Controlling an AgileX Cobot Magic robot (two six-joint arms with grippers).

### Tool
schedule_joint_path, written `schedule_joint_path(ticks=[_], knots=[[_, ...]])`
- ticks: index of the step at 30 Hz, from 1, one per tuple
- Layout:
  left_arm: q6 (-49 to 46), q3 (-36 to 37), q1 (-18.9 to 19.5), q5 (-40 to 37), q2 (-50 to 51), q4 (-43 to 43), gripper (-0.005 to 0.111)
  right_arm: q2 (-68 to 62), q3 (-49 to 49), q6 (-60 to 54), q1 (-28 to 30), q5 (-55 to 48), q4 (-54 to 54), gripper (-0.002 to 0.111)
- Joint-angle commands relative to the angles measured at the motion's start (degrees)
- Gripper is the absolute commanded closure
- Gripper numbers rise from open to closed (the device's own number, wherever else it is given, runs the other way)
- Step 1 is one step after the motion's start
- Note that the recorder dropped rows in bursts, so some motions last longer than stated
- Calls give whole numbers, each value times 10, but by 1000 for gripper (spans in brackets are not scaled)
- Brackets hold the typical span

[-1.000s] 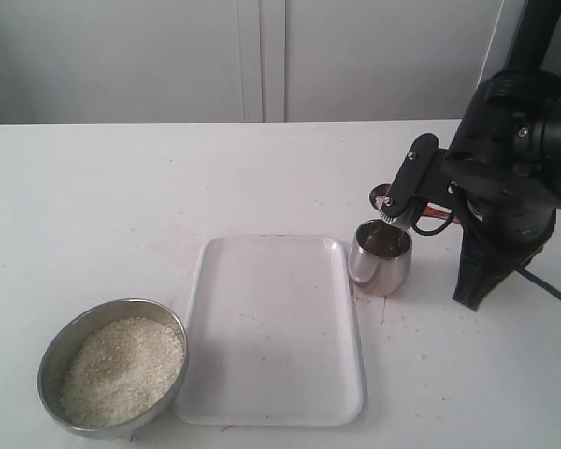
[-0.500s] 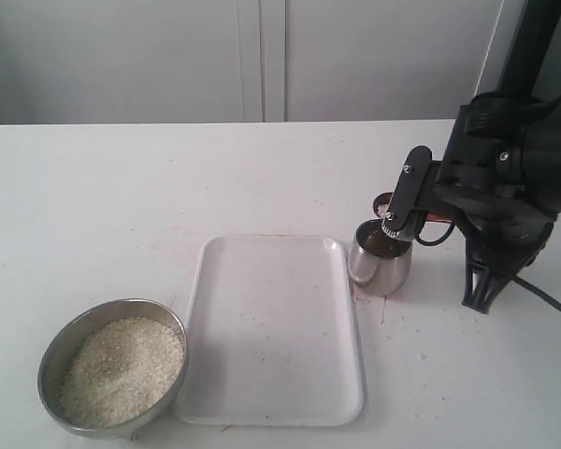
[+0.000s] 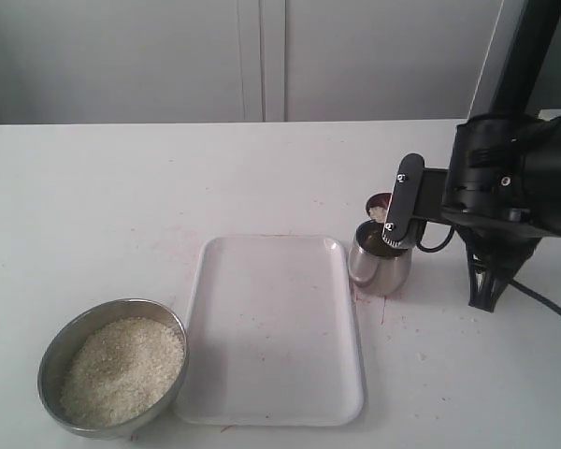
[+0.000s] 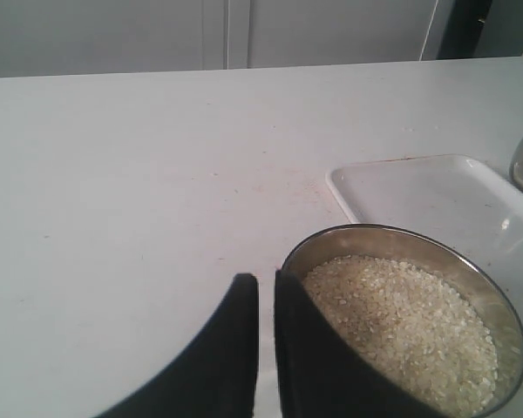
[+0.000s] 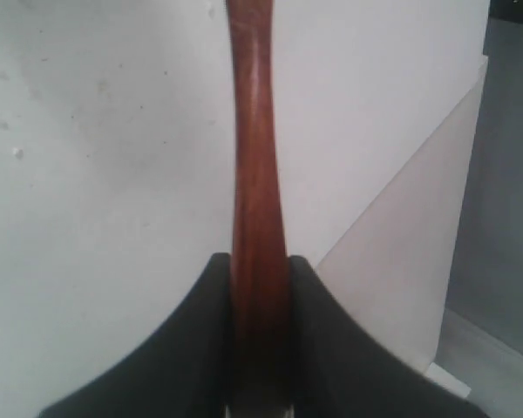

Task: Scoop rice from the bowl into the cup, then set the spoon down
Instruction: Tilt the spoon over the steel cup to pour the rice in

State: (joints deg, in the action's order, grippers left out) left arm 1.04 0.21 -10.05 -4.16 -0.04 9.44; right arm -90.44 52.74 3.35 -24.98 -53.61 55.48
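The steel bowl holds a heap of white rice at the table's front left. It also fills the left wrist view as bowl and rice. The shiny cup stands at the tray's far right corner. My right gripper is shut on the handle of the dark wooden spoon. The spoon's oval end, with a few grains on it, hangs tilted just above the cup's far rim. My left gripper hovers slightly open and empty beside the bowl's rim.
A white rectangular tray lies between bowl and cup, and its corner shows in the left wrist view as tray. The right arm's black body looms over the table's right side. White cabinet doors stand behind the table.
The right gripper has rolled more upright and shifted a little with the spoon. The spoon's oval end has dropped closer to the cup's rim. Bowl, tray and cup have not moved.
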Motion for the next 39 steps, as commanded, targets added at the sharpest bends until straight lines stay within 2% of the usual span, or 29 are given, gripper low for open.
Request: schedule_joint_path(ticks=[1, 8, 14, 16, 30, 39], knots=[[0, -2, -5, -2, 0, 3, 92, -1, -2, 16, 4, 4, 48, 108], [0, -2, -5, -2, 0, 3, 92, -1, -2, 14, 4, -4, 54, 108], [0, -2, -5, -2, 0, 3, 92, 3, -2, 10, 0, -20, 22, 108], [0, -2, -5, -2, 0, 3, 92, 9, -2, -23, -11, -25, 0, 108], [0, -2, -5, -2, 0, 3, 92, 10, -2, -17, -19, -81, 16, 108], [0, -2, -5, -2, 0, 3, 92, 10, -2, -41, -19, -78, 36, 108]])
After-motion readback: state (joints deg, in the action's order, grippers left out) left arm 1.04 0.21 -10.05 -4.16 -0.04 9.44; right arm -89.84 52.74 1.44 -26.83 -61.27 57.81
